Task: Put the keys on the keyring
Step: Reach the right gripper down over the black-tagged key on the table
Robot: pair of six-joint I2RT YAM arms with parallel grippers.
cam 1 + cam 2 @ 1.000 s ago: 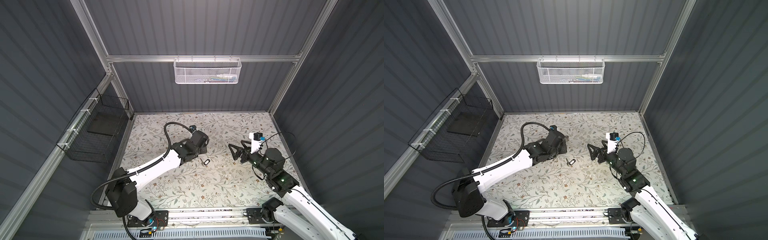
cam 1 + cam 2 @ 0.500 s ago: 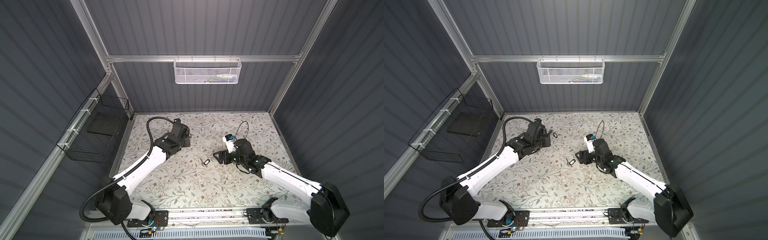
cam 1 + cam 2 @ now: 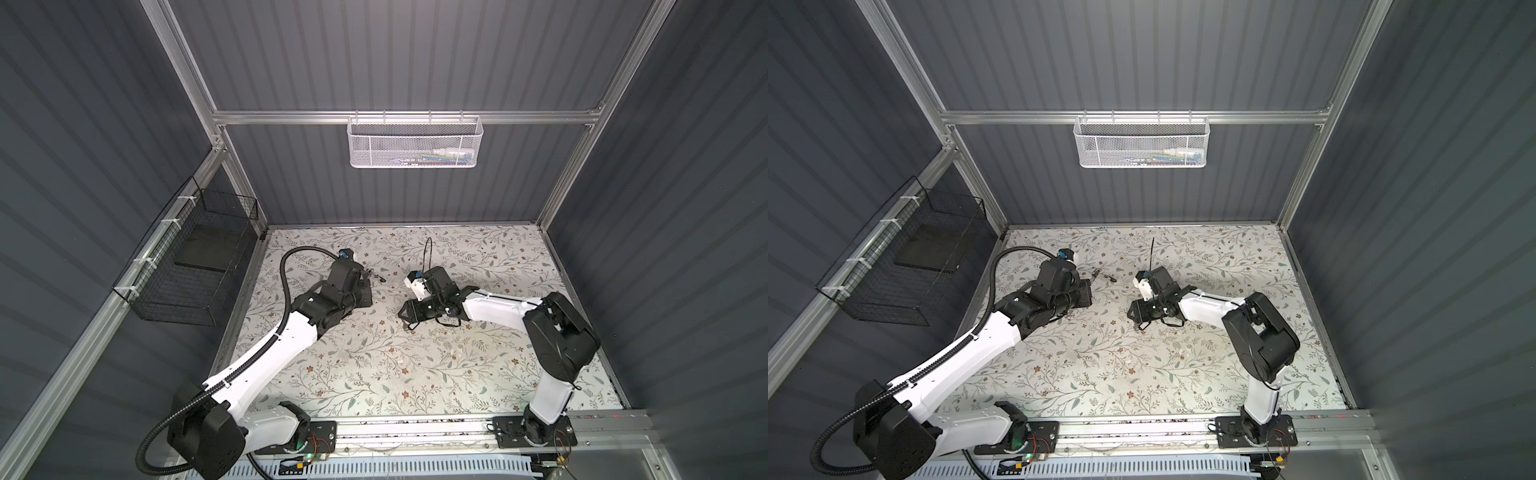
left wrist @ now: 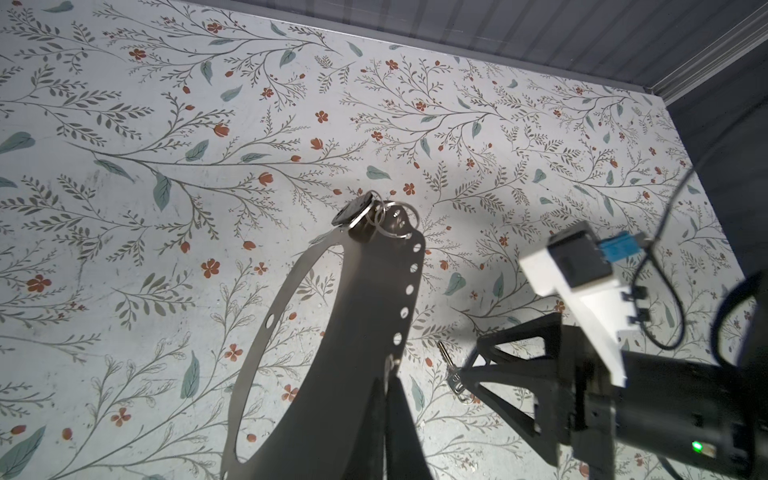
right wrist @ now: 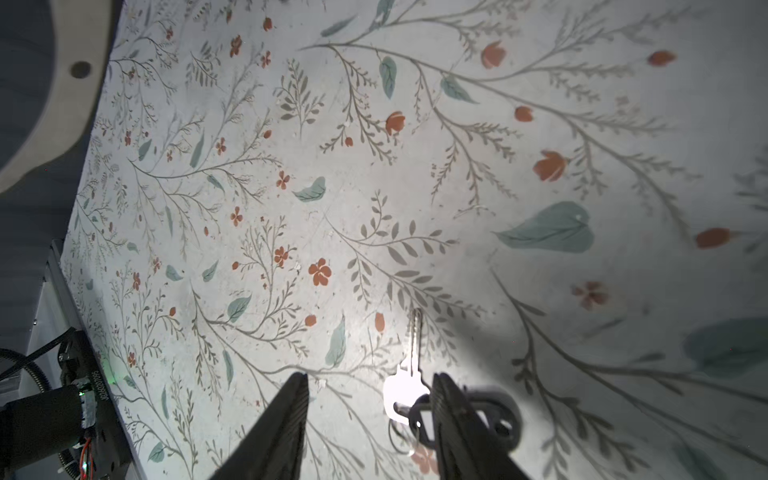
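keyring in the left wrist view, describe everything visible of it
The large flat grey metal ring plate has a wide oval central hole and a row of small holes along its rim. At its far end sit silver split rings and a small black tag. The shut left tool pinches its near rim above the floral table.

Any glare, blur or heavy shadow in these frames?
Right wrist view: the key glares white, part of the mat is soft. Left wrist view: the keyring looks dark, shaded. Both top views: sharp, evenly lit.
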